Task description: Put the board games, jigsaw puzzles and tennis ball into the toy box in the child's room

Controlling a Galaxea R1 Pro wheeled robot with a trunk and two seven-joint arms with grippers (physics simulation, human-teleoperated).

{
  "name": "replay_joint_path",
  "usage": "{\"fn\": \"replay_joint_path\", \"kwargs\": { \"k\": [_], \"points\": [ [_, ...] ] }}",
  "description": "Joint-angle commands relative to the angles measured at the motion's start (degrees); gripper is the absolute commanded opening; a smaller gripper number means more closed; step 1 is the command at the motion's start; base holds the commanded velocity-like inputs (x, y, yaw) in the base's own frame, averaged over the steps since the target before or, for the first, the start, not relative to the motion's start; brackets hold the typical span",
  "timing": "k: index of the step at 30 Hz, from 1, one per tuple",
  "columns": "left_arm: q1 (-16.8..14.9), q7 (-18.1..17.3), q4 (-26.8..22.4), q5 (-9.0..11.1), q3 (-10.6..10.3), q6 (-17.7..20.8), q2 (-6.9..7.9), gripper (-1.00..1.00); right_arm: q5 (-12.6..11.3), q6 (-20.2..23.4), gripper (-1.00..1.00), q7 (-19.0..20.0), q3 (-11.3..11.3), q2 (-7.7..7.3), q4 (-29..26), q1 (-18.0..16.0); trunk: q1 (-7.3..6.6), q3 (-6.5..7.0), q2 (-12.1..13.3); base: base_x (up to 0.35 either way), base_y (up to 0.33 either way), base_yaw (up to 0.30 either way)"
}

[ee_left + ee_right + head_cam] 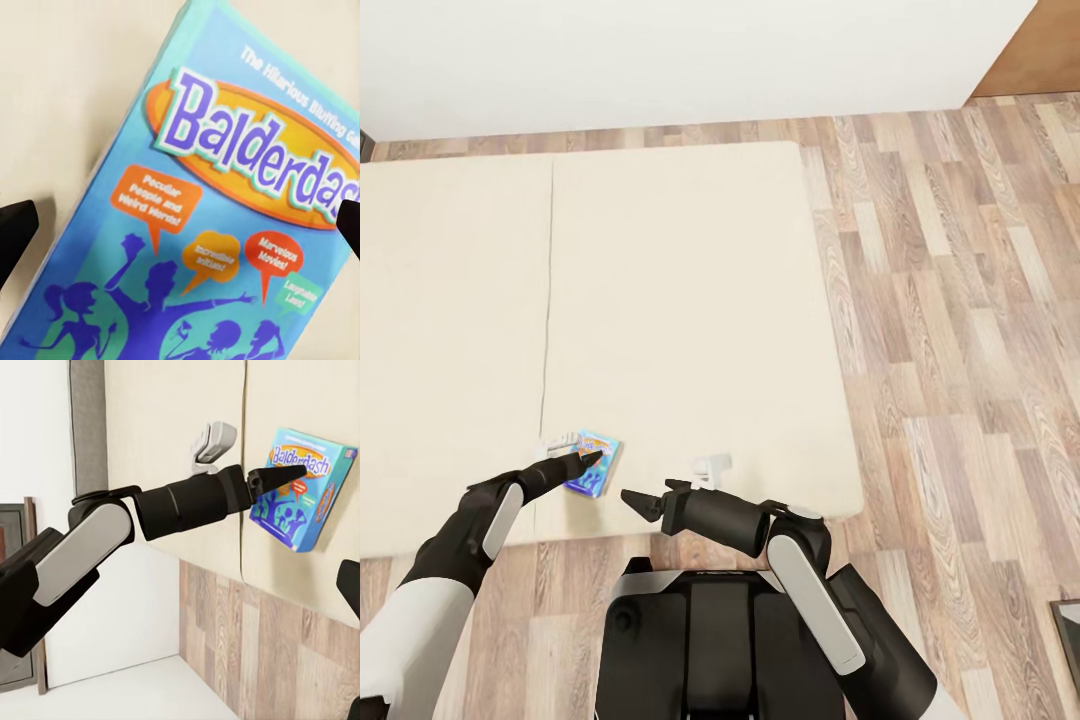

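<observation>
The left gripper (592,458) hangs just over one board game (593,463), its fingers spread apart to either side of the blue box (the lid reads "Balderdash" in the left wrist view) — not clamped on it. The right gripper (635,500) hovers beside it above the mattress edge; whether it is parted I cannot tell. One game box lies flat on the cream bed (690,300) — wood-plank floor (960,300) around, white wall (660,60) behind.

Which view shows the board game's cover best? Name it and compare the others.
The left wrist view: the board game fills it, title readable. The right wrist view shows it whole but smaller; the head view shows it tiny, partly behind the left gripper.
</observation>
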Motion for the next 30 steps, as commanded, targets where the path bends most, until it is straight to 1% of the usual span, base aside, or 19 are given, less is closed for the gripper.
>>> {"fn": "replay_joint_path", "kwargs": {
  "k": [1,11,26,30],
  "points": [
    [-0.02,-0.12,-0.05,0.40,0.13,0.50,0.02,1.00,0.06,0.26,1.00,0.16,-0.05,0.03,-0.02,-0.02,0.04,-0.06,-0.09,0.057,0.000,0.000],
    [-0.02,-0.12,-0.05,0.40,0.21,0.51,0.02,1.00,0.06,0.26,1.00,0.12,-0.05,0.06,-0.02,-0.02,0.04,-0.06,-0.09,0.071,0.000,0.000],
    [-0.01,-0.12,-0.05,0.39,0.19,0.50,-0.01,1.00,0.06,0.26,1.00,0.10,-0.05,0.06,-0.02,-0.02,0.04,-0.06,-0.09,0.006,0.000,0.000],
    [-0.01,-0.12,-0.05,0.38,0.18,0.55,0.09,1.00,0.06,0.26,1.00,0.10,-0.05,0.06,-0.02,-0.02,0.04,-0.06,-0.09,0.000,-0.103,0.000]
  ]
}}
